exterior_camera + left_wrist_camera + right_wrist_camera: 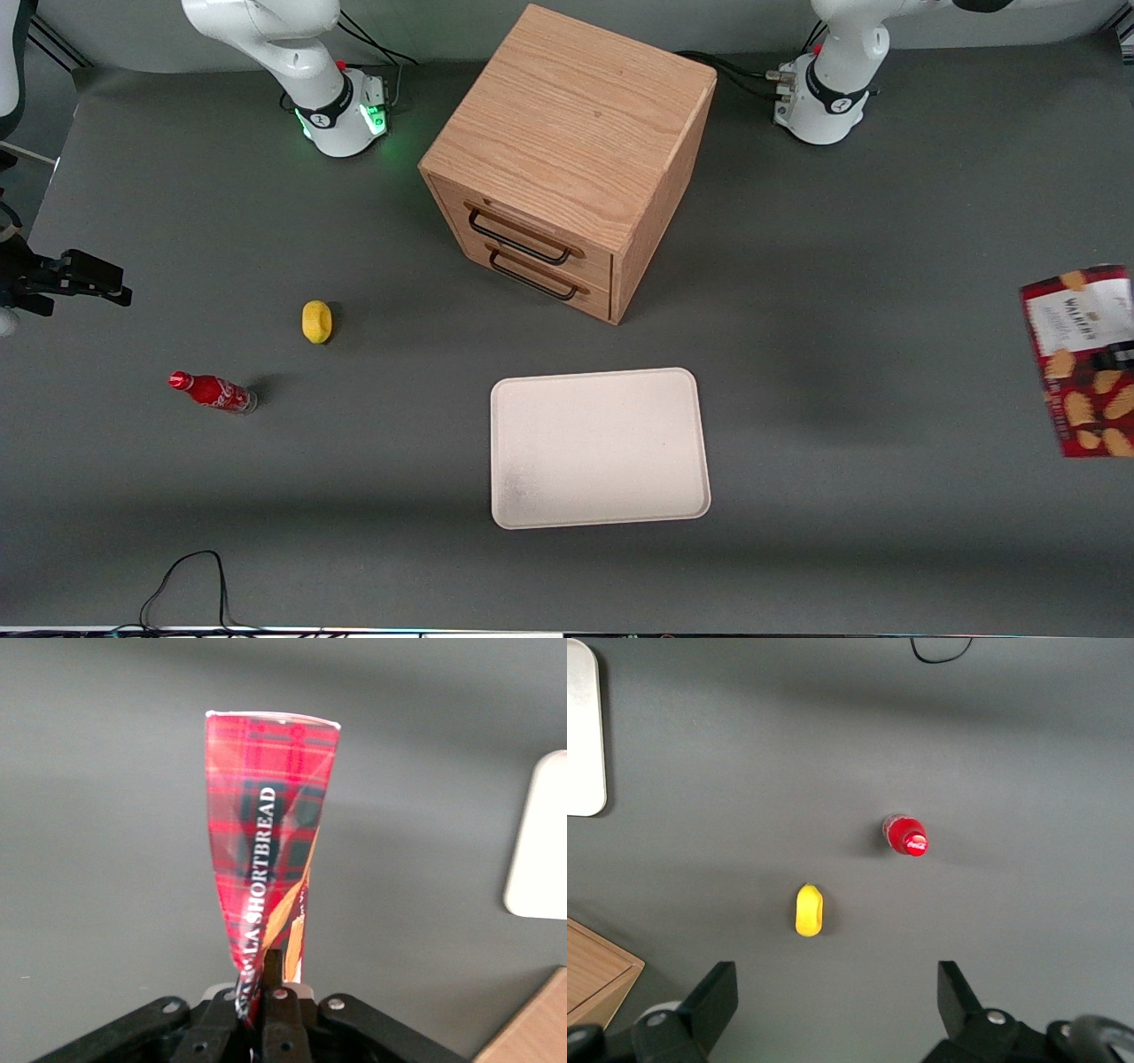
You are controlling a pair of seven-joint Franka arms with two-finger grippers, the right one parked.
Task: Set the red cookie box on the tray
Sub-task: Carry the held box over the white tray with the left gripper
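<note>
Front view: a red cookie box [1083, 361] hangs in the air at the right edge of the frame, toward the working arm's end of the table, clear of the dark grey tabletop [842, 266]. A cream tray [599, 447] lies bare at lower centre, well apart from the box. A wooden drawer cabinet [567, 151] stands above the tray in the frame. At left lie a yellow lemon-like object [316, 321] and a small red soda bottle [213, 392].

Wrist view of the working arm: the gripper [262, 997] is closed tightly on one narrow end of the box, which dangles away from the camera; a corner of the tray shows nearby.

Judged step: carrying the lifted box. Next, it likely needs moving sideways over the tray, lowering flat, then release.
</note>
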